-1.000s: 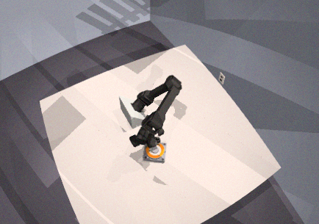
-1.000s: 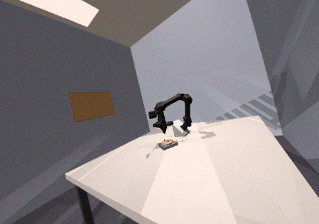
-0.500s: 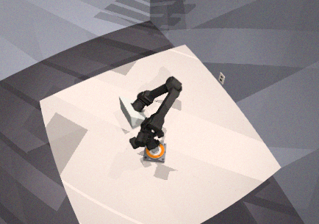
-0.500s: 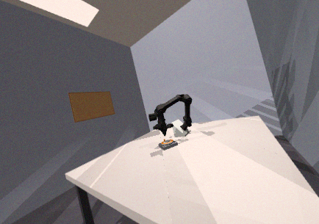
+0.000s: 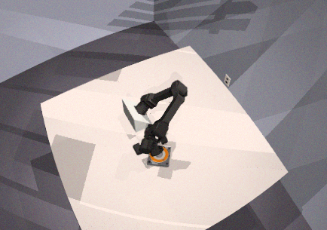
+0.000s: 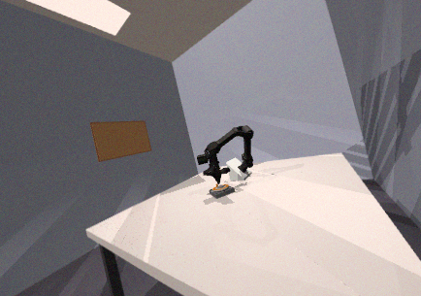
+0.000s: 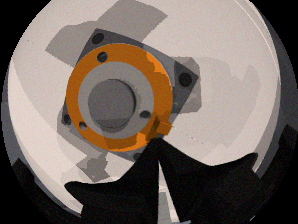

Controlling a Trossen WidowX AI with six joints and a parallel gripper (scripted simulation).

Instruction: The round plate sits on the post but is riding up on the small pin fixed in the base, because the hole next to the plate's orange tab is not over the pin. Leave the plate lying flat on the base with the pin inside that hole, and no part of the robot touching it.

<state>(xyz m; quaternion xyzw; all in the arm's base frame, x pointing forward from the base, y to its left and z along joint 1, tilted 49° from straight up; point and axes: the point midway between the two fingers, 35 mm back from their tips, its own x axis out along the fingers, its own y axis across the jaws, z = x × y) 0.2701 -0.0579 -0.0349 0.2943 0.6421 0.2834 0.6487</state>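
Observation:
The round plate (image 5: 159, 161) (image 7: 76, 92) has an orange rim and a grey middle, and sits around the grey post (image 7: 111, 100) on the dark square base (image 5: 158, 164) (image 6: 218, 194) (image 7: 178, 92). Its orange tab (image 7: 164, 128) points to the lower right in the wrist view, and a dark hole (image 7: 145, 114) lies inward of it. The pin cannot be made out, and the plate's tilt is hard to judge. My gripper (image 6: 218, 183) (image 7: 156, 141) is shut and empty. Its tips are over the base's edge, close beside the tab; whether they touch the plate cannot be told.
A pale slanted block (image 5: 129, 113) (image 6: 235, 165) stands near the arm's foot, behind the base as seen in the exterior view. The arm (image 5: 171, 112) (image 6: 225, 140) arches above the white table (image 5: 226, 146) (image 6: 272, 242).

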